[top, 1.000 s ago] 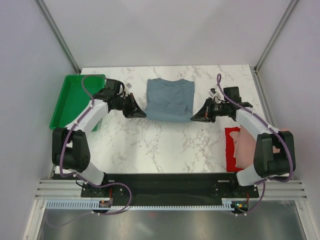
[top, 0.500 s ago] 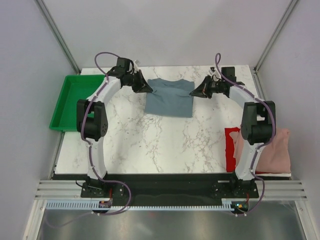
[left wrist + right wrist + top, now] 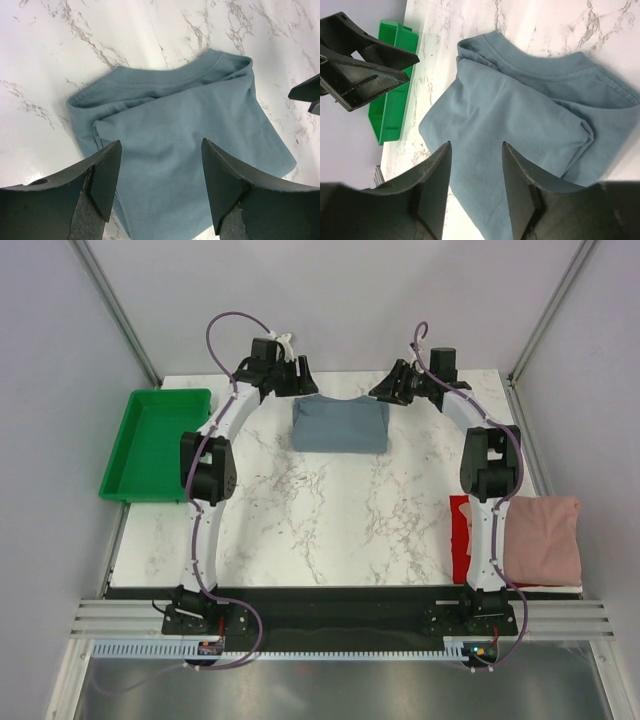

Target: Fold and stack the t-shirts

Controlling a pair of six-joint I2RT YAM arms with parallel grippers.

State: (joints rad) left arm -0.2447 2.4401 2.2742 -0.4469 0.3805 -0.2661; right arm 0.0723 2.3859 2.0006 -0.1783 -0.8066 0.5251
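The slate blue-grey t-shirt (image 3: 340, 426) lies folded into a compact rectangle at the back middle of the table, collar toward the far edge. My left gripper (image 3: 304, 384) hovers above its far left corner, open and empty; in the left wrist view its jaws (image 3: 161, 145) stand wide over the cloth (image 3: 180, 130). My right gripper (image 3: 384, 392) hovers over the far right corner, also open with nothing in it (image 3: 476, 144). The dusty pink t-shirt (image 3: 541, 540) lies folded at the near right edge on top of the bright red t-shirt (image 3: 461, 538).
A green plastic tray (image 3: 155, 440) sits at the table's left edge, also seen in the right wrist view (image 3: 395, 107). Both arms stretch far back along the table's sides. Grey walls and frame posts close in behind the table.
Both grippers carried the blue-grey shirt's near edge back toward the collar, folding it in half, then opened and let it go. The arms now reach toward the far edge.
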